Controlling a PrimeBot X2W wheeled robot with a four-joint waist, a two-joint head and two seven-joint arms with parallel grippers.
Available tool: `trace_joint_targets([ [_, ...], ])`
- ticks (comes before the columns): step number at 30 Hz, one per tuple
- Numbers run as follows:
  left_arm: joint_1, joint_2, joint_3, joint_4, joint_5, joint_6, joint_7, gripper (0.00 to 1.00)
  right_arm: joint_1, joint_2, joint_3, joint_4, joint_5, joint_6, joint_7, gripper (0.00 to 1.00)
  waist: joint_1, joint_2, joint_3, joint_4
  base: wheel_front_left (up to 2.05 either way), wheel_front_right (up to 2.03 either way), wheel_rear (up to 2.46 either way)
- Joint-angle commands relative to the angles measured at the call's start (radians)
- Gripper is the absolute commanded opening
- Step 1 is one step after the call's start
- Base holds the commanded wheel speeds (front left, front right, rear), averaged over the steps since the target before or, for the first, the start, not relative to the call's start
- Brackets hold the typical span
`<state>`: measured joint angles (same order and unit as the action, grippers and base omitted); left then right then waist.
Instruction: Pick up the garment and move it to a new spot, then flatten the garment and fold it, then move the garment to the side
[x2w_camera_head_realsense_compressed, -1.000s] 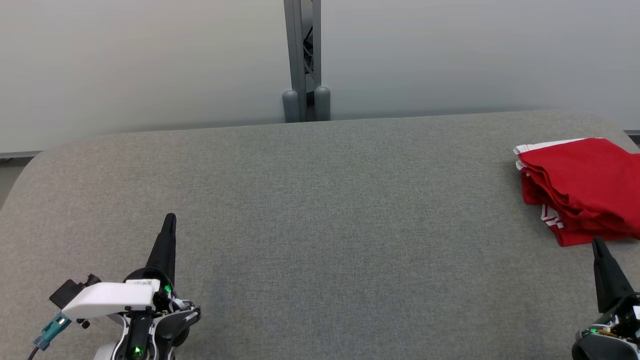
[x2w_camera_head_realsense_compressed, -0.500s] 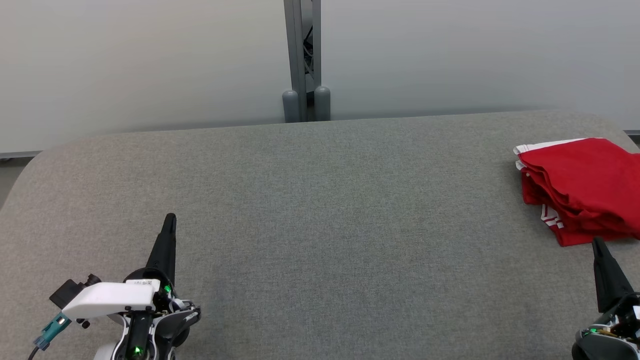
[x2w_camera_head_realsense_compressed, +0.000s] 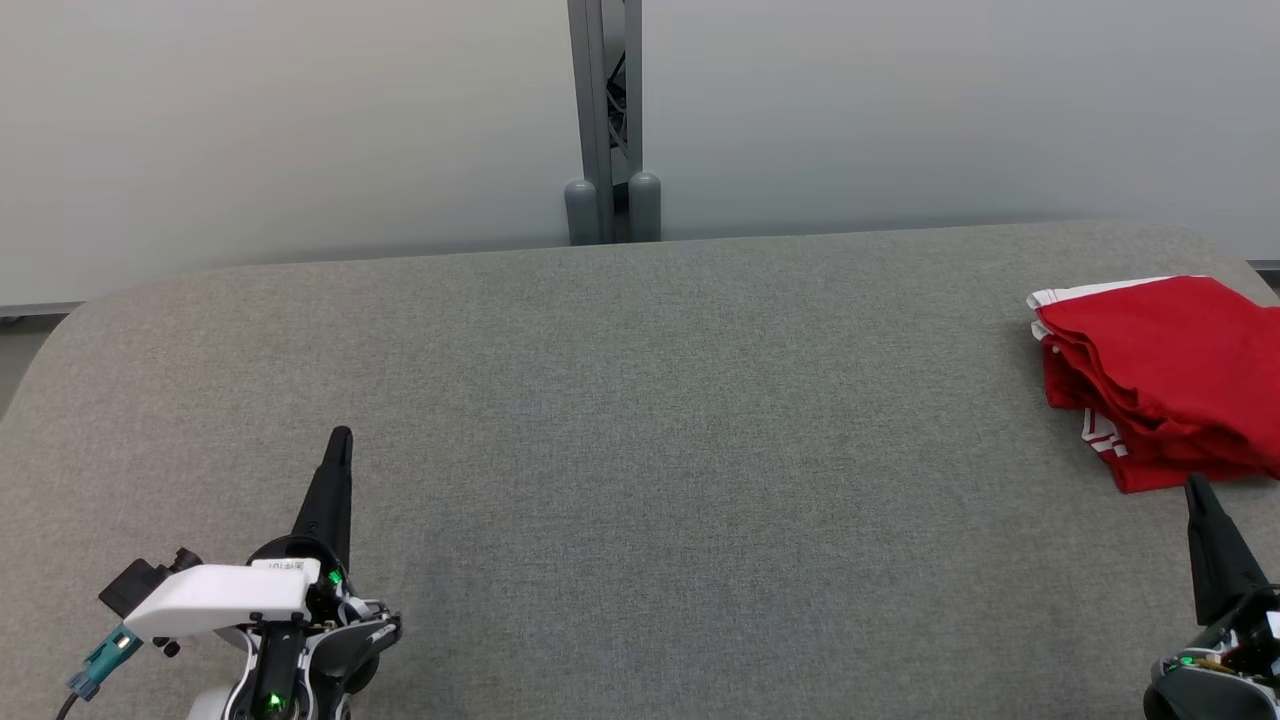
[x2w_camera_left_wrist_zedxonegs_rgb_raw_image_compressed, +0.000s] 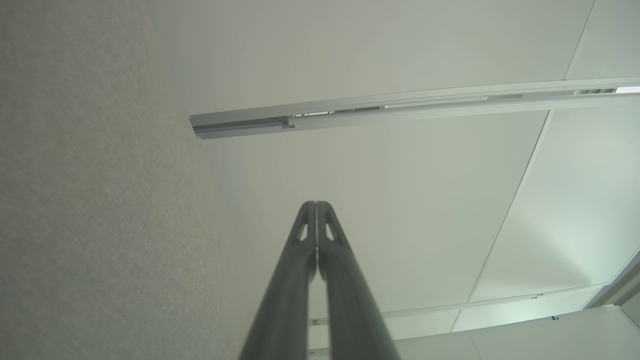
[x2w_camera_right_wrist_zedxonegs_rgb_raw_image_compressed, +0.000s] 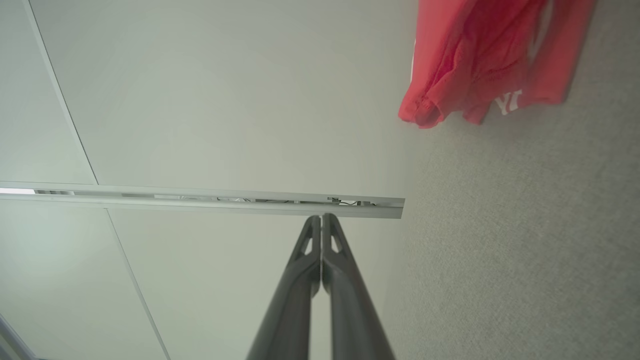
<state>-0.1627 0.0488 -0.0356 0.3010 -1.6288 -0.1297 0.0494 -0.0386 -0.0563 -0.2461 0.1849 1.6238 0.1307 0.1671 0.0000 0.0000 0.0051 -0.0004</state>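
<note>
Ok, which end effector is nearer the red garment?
Right. The right end effector sits at the near edge of the red garment; the left end effector is far off to its left.

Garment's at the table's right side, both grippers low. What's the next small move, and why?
Probably just hold both arms parked. The red garment lies folded in layers at the table's right side, so the last step looks done. The left gripper and right gripper are shut and empty, the right one near the garment's front edge but apart from it.
</note>
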Motion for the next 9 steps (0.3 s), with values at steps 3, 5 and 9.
trace_joint_targets([
  [3,-0.013,0.003,0.004,0.0,0.0,-0.005,0.001,0.0,-0.009,-0.002,-0.003,0.002,-0.007,0.0,0.007,0.0,0.0,0.0,0.0,0.0,0.0,0.0,0.0],
  [5,-0.013,0.003,0.004,0.0,0.0,-0.005,0.001,0.0,-0.009,-0.002,-0.004,0.002,-0.007,0.0,0.007,0.0,0.0,0.0,0.0,0.0,0.0,0.0,0.0],
  [9,-0.013,0.003,0.004,0.0,0.0,-0.005,0.001,0.0,-0.009,-0.001,-0.005,0.002,-0.005,0.0,0.008,0.0,0.0,0.0,0.0,0.0,0.0,0.0,0.0],
])
